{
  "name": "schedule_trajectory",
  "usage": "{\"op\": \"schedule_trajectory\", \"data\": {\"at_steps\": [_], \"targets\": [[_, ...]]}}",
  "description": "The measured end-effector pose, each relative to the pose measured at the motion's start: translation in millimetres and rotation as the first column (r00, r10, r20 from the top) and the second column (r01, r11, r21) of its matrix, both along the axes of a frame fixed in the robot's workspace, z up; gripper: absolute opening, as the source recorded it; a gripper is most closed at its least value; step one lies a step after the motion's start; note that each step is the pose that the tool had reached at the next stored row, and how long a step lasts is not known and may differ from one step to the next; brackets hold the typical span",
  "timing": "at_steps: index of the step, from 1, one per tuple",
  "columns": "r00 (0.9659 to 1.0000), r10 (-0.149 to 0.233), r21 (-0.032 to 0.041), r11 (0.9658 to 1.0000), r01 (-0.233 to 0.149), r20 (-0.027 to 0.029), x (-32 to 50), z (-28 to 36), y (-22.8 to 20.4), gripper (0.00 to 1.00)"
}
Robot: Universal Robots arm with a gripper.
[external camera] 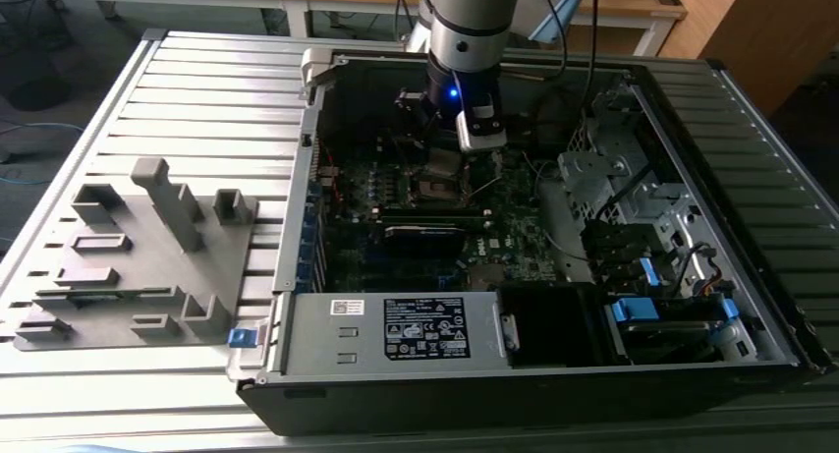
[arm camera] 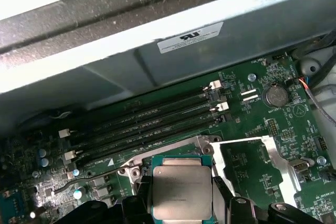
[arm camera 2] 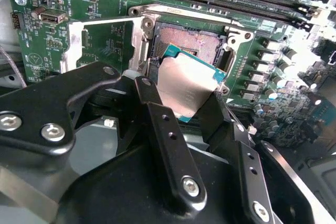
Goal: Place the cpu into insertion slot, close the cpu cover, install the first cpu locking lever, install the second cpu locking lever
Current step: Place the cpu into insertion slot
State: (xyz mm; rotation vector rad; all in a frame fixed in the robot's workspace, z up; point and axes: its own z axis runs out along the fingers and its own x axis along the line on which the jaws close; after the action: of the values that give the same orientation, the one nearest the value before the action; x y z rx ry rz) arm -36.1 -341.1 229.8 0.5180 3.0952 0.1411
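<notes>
My gripper (arm camera 2: 181,98) is shut on the cpu (arm camera 2: 186,85), a flat silver-grey chip held by two opposite edges between black fingers (arm camera 2: 149,95). The cpu hangs tilted just above the insertion slot (arm camera 2: 191,43), whose contact field shows past the chip's edge. The cpu cover (arm camera 2: 73,45), a silver frame, lies flipped open on the green board beside the slot. In the first wrist view the cpu (arm camera: 181,190) hides most of the slot, and the open cover (arm camera: 281,163) lies next to it. In the exterior view the gripper (external camera: 462,143) reaches down into the open computer case (external camera: 314,178).
Long black memory slots (arm camera: 147,124) run along one side of the socket, with the case's metal wall (arm camera: 157,61) behind them. A power supply (external camera: 393,330) and drive bays (external camera: 616,178) fill the case's near and right parts. A grey fixture (external camera: 132,256) lies at the exterior view's left.
</notes>
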Motion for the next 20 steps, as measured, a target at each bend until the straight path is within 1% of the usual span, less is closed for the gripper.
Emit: {"op": "schedule_trajectory", "data": {"at_steps": [3,5,6,8,11,13,15,18,20], "targets": [[1.0000,-0.001,0.0000,1.0000,0.001,-0.0001,0.0,0.0,0.0,0.54],[0.9999,-0.014,-0.0001,0.9999,0.014,0.0000,0.0,0.0,0.0,0.54],[0.9993,-0.036,-0.0002,0.9993,0.036,-0.0001,0.0,0.0,0.0,0.54],[0.9981,-0.062,-0.0001,0.9981,0.062,0.0000,0.0,-0.1,0.0,0.54],[0.9943,-0.107,-0.0002,0.9943,0.107,-0.0001,0.0,-0.2,0.0,0.54],[0.9905,-0.137,-0.0002,0.9905,0.137,-0.0001,0.0,-0.3,0.0,0.54],[0.9855,-0.170,-0.0002,0.9855,0.170,-0.0001,0.0,-0.4,0.0,0.54],[0.9759,-0.218,-0.0004,0.9759,0.218,0.0000,0.0,-0.5,0.0,0.54],[0.9681,-0.251,-0.0005,0.9681,0.251,0.0001,0.0,-0.6,0.0,0.54]]}}
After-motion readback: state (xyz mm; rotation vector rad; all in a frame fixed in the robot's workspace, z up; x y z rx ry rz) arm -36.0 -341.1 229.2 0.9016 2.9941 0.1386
